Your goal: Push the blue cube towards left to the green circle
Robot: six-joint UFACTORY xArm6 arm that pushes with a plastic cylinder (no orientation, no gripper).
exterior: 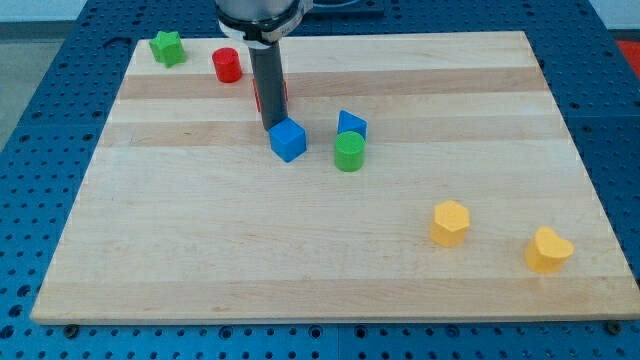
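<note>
The blue cube (288, 140) sits on the wooden board near the middle top. The green circle, a short green cylinder (349, 152), stands to the cube's right, a small gap apart. My tip (272, 127) rests at the cube's upper left edge, touching or nearly touching it. The dark rod rises from there to the view's top.
A second blue block (352, 124) sits just above the green cylinder. A red block (284, 95) is partly hidden behind the rod. A red cylinder (227, 65) and a green star (168, 47) lie at top left. Two yellow blocks (450, 223) (548, 250) lie at bottom right.
</note>
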